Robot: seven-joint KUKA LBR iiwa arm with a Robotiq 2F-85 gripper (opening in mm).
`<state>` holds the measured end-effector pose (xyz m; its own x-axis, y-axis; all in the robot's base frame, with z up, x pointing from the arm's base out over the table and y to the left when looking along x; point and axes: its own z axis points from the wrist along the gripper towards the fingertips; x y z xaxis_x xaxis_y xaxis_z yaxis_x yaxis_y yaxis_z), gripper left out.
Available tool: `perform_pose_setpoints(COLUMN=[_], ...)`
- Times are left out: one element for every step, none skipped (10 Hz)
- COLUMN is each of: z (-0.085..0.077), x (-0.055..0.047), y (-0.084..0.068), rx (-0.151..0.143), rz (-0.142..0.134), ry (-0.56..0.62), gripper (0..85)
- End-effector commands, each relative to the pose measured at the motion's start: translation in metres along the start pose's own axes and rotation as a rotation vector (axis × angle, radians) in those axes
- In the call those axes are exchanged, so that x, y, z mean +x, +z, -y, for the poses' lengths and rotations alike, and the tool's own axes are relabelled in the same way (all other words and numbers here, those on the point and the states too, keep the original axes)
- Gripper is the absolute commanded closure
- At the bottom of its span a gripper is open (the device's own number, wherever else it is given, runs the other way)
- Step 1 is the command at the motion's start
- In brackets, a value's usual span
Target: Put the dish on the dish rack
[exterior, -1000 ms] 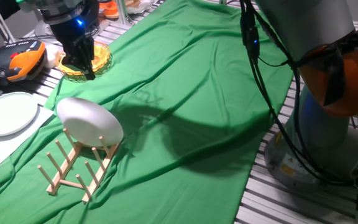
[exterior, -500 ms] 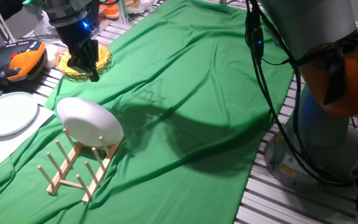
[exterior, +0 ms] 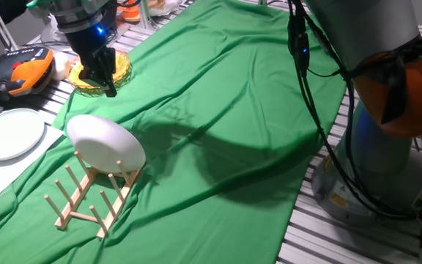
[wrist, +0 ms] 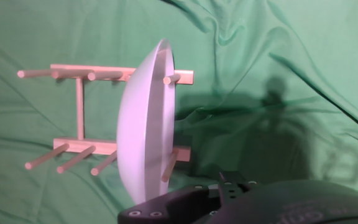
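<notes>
Arm: grey, thick base at the right, black cables hanging along it
Wrist: dark, blue light lit — upper left of the fixed view
Hand (exterior: 107, 86): points down, fingers close together, holding nothing

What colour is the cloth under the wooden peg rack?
Green; the wrinkled cloth under the light-wood peg rack shows best in the fixed view.

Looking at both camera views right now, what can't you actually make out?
- Tool jaws: open or shut unclear, fixed view, small and dark; cut off in hand view.
- Dish bottom edge: hand view, hidden by the hand's housing.
- Dish rack far slots: fixed view, covered by the dish.
</notes>
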<state>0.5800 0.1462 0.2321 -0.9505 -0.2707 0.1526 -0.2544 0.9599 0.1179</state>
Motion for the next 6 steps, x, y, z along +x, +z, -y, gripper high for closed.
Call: perform_pose_setpoints(z=[-0.0001,-0.0001,-0.0002,-0.0004,-0.0005,-0.0006], x=[0.0000,-0.0001,-0.0003,-0.0005,-0.0007,-0.0007], y=[0.0000,-0.0001,-0.0001,-0.0001,-0.0002,-0.0003], rx=[-0.002,-0.002,-0.004,-0.005,-0.007,-0.009], rz=[-0.001,-0.001,-0.002,-0.002,-0.001,-0.002], ry=[0.000,0.000,-0.001,-0.001,-0.001,-0.001], gripper=[85.0,85.0,85.0,85.0,85.0,85.0])
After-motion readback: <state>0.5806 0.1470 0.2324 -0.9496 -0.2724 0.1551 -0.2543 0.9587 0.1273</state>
